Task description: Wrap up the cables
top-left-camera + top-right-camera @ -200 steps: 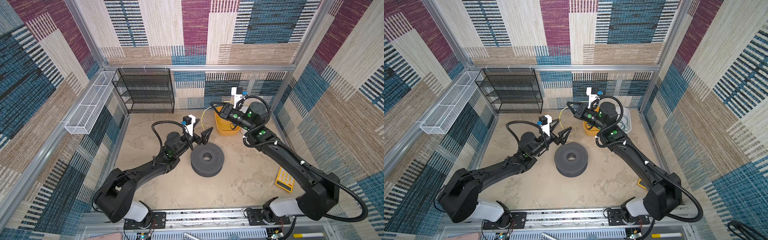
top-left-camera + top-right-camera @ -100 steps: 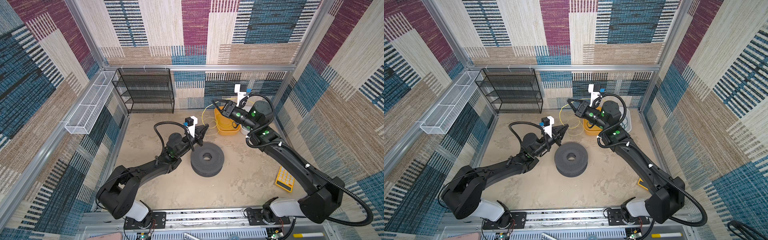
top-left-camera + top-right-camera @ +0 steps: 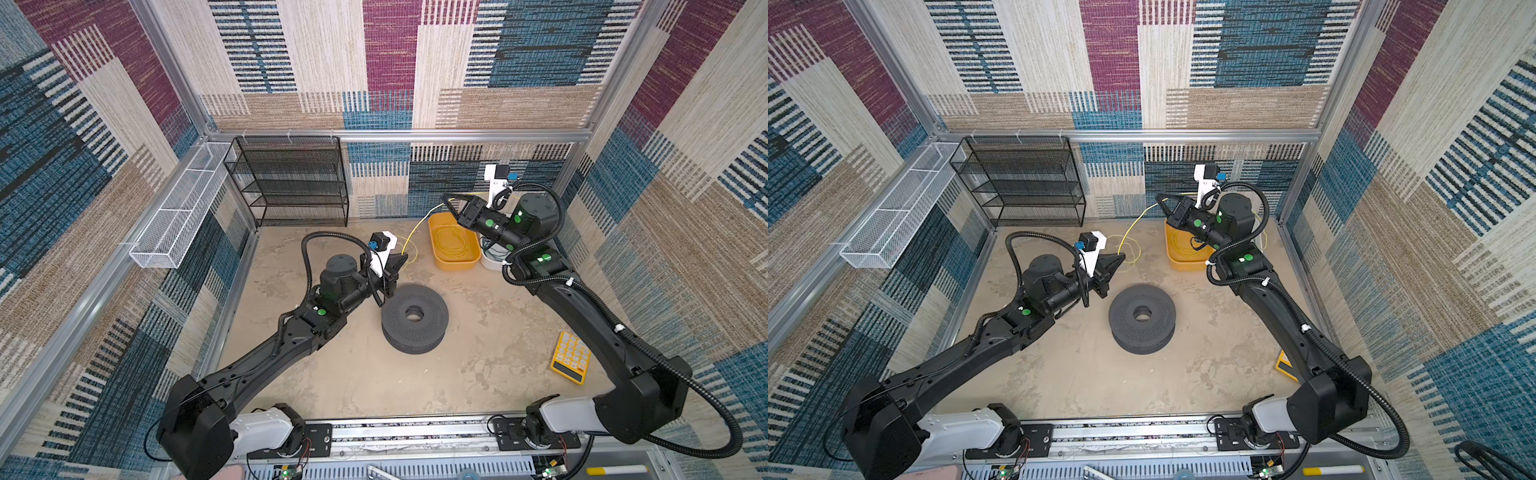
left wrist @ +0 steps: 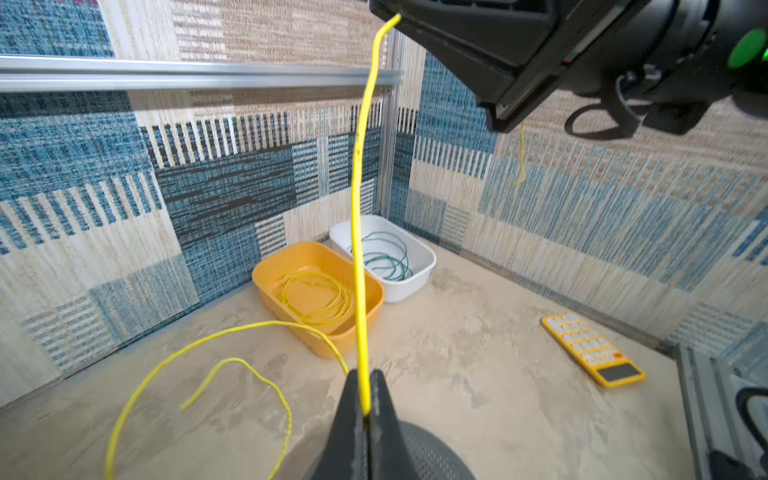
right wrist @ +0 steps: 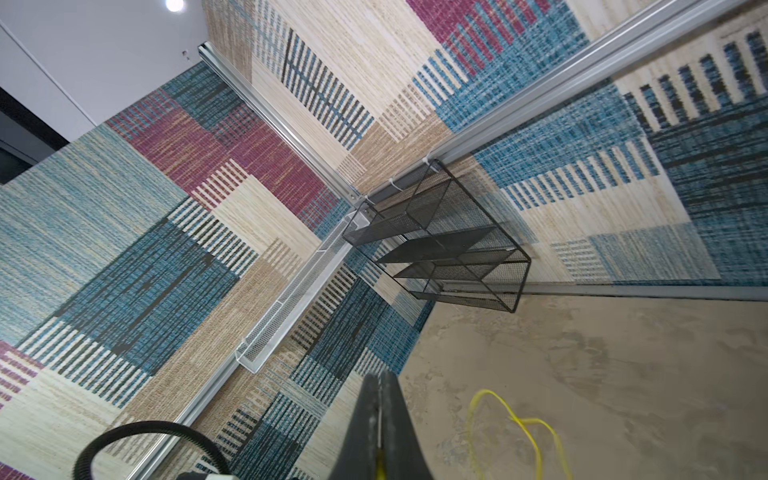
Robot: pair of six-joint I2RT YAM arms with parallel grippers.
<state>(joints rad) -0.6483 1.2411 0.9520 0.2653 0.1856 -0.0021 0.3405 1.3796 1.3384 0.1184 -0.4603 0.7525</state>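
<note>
The yellow cable (image 4: 358,208) runs taut between my two grippers. My left gripper (image 4: 365,376) is shut on its lower part, just behind the black spool (image 3: 415,328), as both top views show (image 3: 1123,258). My right gripper (image 3: 444,197) is raised above the yellow tub (image 3: 455,264) and shut on the cable's upper part; a bit of yellow shows between its fingers (image 5: 370,415). Another yellow cable lies coiled in the yellow tub (image 4: 316,297), and loose loops rest on the floor (image 5: 523,424). The teal-green cable (image 4: 386,257) lies coiled in the white tub (image 4: 424,266).
A yellow calculator (image 3: 571,361) lies on the floor at the right. A black wire rack (image 3: 291,183) stands against the back wall. A white mesh basket (image 3: 178,212) hangs on the left wall. The tubs sit in the back right corner.
My left gripper was open a second ago and has shut on the yellow cable. My right gripper has lifted and shifted slightly right with the cable.
</note>
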